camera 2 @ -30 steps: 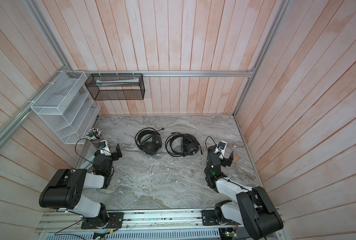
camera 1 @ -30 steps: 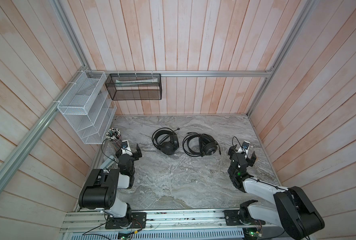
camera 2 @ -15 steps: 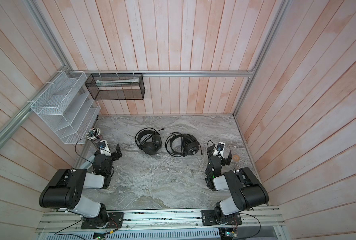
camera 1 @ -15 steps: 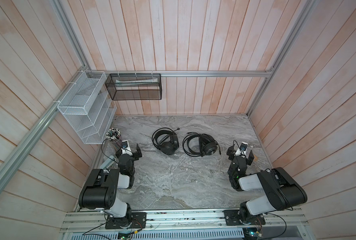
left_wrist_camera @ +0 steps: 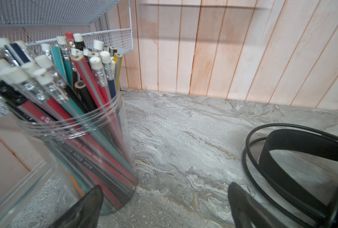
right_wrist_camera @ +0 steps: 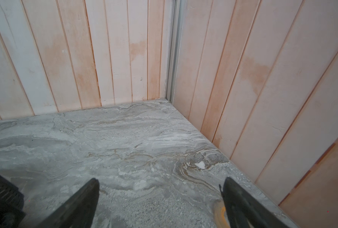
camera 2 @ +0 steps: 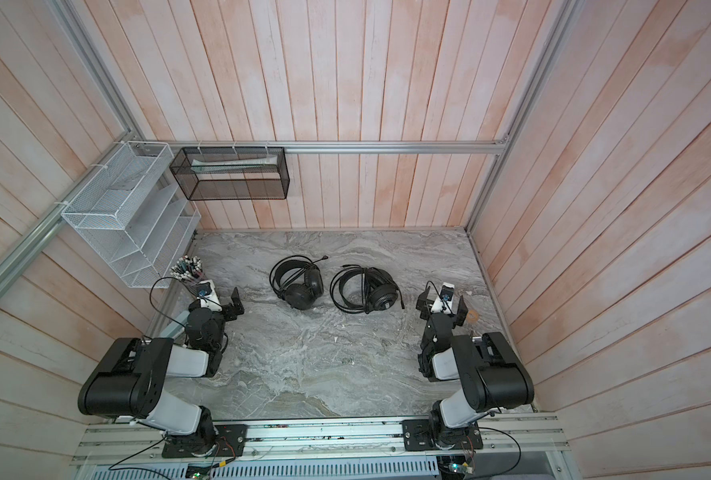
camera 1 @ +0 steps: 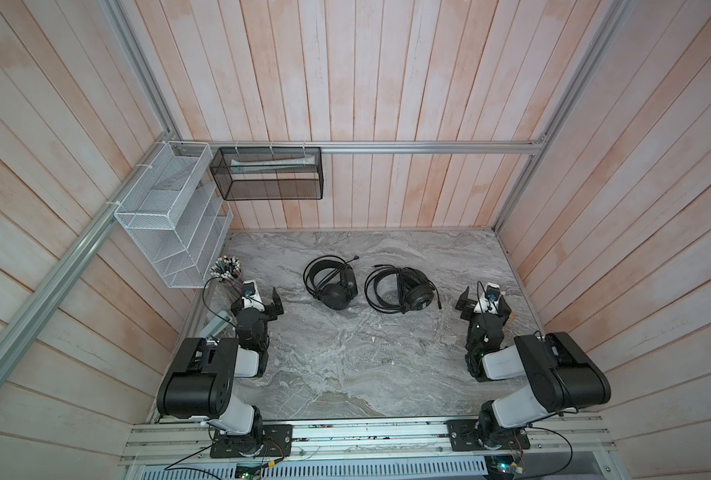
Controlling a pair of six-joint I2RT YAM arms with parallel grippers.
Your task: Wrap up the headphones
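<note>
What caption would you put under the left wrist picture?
A clear cup full of pencils stands near black headphones, with the left gripper open.

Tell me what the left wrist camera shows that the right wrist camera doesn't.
Left wrist only: a clear cup of pencils, a white mesh rack, the headband of a black headset. Right wrist only: the wall corner with its metal post, plus an orange edge I can't identify. Shared: marble tabletop, plank walls, and each view's own gripper, left gripper and right gripper, open and empty.
</note>
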